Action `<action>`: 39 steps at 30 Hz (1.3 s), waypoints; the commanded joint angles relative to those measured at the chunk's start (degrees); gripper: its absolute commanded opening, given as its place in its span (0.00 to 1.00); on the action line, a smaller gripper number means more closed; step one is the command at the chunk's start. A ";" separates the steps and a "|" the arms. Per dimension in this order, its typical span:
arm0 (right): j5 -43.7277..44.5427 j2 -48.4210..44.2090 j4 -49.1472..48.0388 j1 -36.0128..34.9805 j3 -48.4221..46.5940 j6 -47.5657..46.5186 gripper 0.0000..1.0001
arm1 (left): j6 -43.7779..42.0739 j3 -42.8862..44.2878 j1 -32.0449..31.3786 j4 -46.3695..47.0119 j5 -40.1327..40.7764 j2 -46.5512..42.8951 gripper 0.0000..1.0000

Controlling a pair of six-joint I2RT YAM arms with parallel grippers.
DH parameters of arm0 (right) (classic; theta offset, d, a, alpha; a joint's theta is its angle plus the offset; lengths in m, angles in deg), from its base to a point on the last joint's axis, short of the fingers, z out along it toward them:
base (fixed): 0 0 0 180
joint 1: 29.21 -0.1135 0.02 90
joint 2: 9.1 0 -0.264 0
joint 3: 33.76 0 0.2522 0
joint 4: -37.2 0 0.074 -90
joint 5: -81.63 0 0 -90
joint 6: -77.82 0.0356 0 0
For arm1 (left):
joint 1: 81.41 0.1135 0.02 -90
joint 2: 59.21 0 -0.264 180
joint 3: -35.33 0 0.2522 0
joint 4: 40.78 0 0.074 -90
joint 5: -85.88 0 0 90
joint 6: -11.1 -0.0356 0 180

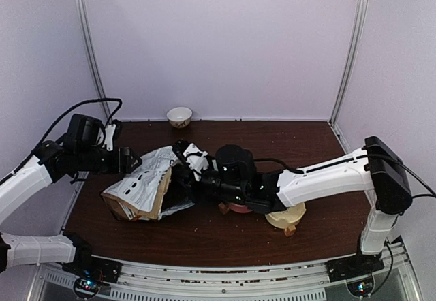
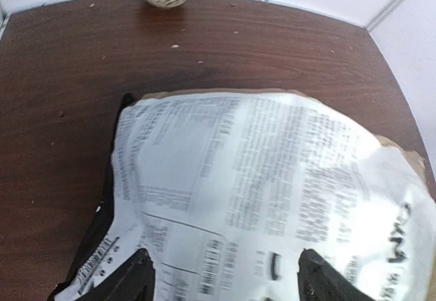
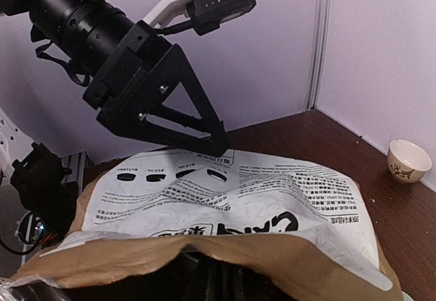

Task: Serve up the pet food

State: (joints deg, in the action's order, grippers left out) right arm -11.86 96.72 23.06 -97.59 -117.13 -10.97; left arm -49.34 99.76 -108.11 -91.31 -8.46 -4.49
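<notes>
Pet food itself does not show. No pellets can be made out in any view, and I judge they are inside the paper bag (image 1: 139, 188), which lies on its side on the table (image 1: 225, 233), left of centre. A few pale specks (image 2: 176, 45) on the wood may be strays; they are too small to tell.

The bag's long axis runs roughly left to right in the top view. Its open, brown-lipped mouth is turned toward the right arm and its closed end toward the left arm. The right gripper (image 1: 182, 171) is right at that mouth, its camera looking into a dark interior, so it is the nearer one to whatever is inside — the pet food would lie straight ahead of it, along the bag's length. Its jaws are closed tight, but its fingers are not clearly seen and I cannot tell whether they clasp anything.

The left gripper (image 2: 225, 270) sits over the far, printed face of the bag, fingers (image 2: 133, 280) spread wide with only flat paper beneath them — it grips nothing. The bag is crumpled, white with dense black print on top and brown at the rim. A small white bowl (image 1: 179, 116) stands at the back edge, well apart from the bag.
</notes>
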 commanded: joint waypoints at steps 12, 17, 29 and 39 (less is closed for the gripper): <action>4.18 -7.20 -9.96 -0.88 5.75 -0.60 0.00 | -2.07 21.59 -28.29 -12.12 12.79 12.12 0.91; 4.41 -7.86 -9.98 -1.17 6.24 -0.63 0.00 | -2.19 24.33 -30.90 -16.90 18.14 17.01 0.91; 5.04 -8.80 -11.81 -1.67 8.31 -1.43 0.00 | -2.16 24.30 -31.05 -16.93 19.45 18.23 0.23; 6.32 -14.58 -15.13 -4.00 17.45 -4.05 0.00 | 1.72 27.00 -30.96 -18.19 27.44 13.08 0.00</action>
State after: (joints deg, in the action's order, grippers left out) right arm -7.24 86.71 13.61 -100.68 -102.79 -13.83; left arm -49.52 123.74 -139.52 -107.73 12.85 11.49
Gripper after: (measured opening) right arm 0.043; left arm 0.015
